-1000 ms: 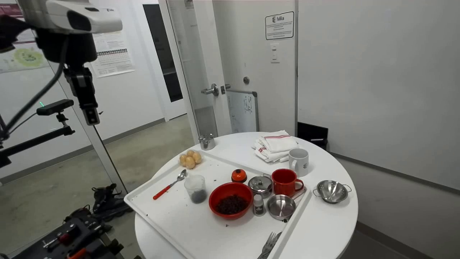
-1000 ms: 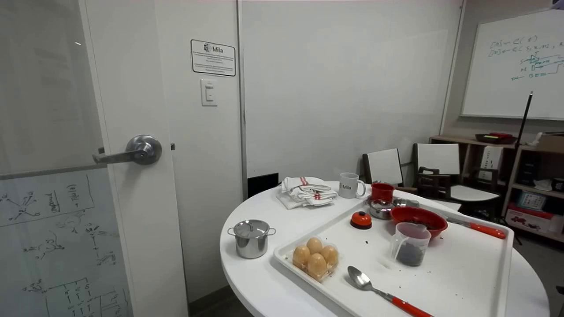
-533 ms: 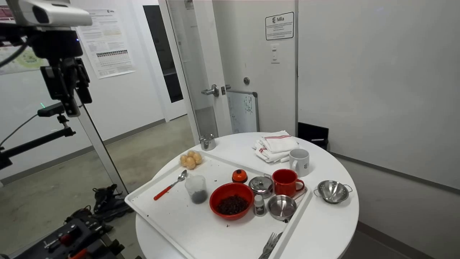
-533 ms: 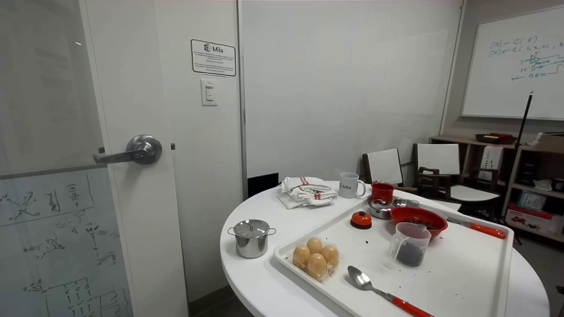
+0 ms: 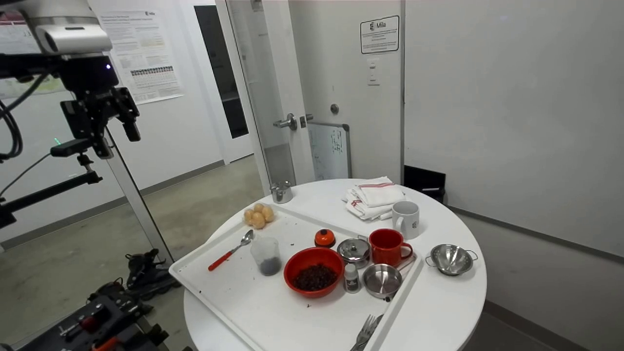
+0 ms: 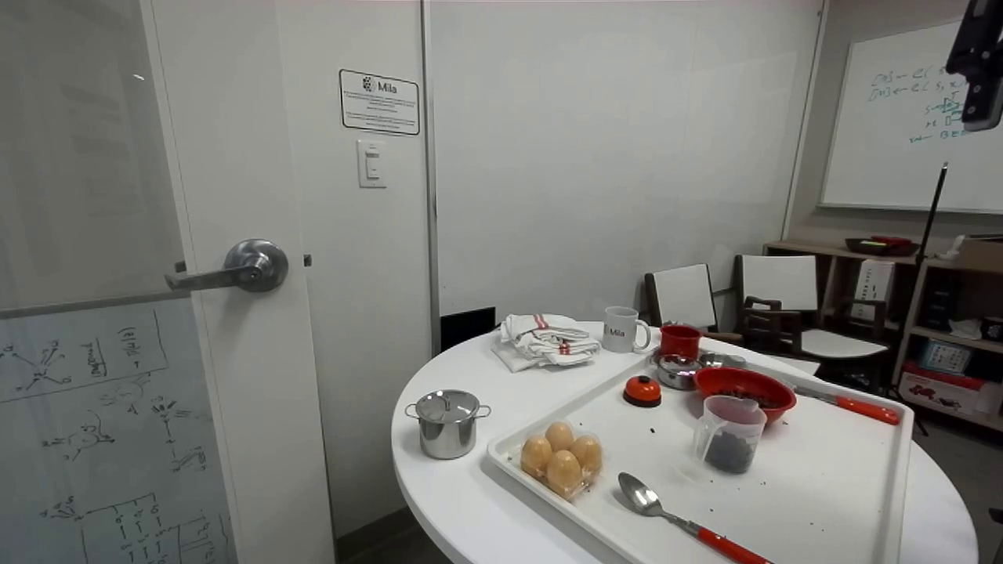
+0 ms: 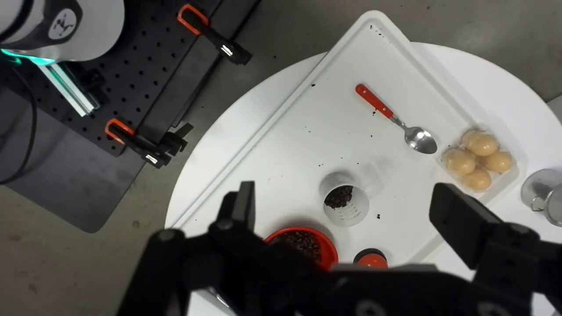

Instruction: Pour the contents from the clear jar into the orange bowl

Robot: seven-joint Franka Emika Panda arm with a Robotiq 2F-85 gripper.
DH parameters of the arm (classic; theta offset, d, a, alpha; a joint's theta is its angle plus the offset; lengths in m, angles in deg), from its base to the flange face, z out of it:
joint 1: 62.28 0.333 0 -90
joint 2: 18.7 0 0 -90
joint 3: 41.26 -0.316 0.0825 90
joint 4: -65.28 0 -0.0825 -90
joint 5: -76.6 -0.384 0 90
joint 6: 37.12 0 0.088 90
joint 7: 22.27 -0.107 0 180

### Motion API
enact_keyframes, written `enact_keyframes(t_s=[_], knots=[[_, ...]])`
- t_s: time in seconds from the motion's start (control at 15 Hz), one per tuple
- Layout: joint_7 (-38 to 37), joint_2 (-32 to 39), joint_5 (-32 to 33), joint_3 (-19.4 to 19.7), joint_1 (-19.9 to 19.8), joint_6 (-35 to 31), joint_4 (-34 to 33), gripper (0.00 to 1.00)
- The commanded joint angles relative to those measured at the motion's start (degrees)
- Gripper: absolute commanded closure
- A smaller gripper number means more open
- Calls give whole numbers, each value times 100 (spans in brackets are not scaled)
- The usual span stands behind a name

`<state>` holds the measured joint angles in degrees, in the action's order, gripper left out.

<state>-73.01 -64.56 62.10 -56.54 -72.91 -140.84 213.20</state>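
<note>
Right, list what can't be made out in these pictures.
Bowl: partly hidden by the gripper in the wrist view.
Jar: contents blurred by its cloudy wall in both exterior views.
Spoon, fork: handle ends cut off by the bottom edge, each in an exterior view.
Bottle: label too small to read in an exterior view.

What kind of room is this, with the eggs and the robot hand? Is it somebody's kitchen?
Probably a robotics lab or research office, not somebody's kitchen: there's a black two-fingered robot gripper, a large white rectangular whiteboard with handwriting, and a black-bordered white sign reading "Mila".
</note>
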Motion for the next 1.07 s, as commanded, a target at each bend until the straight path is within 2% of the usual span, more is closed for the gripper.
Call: enact_keyframes(t_s=[0.0,0.27,0.47,0.87,1.0], knots=[[-149,112,134,140,191,-55,-20,0],[-798,978,88,-202,207,-289,-228,0],[-1459,1926,169,-409,262,-719,-421,0],[-2656,3743,171,-53,425,-1895,-909,0],[-2832,4311,88,204,540,-1974,-1200,0]])
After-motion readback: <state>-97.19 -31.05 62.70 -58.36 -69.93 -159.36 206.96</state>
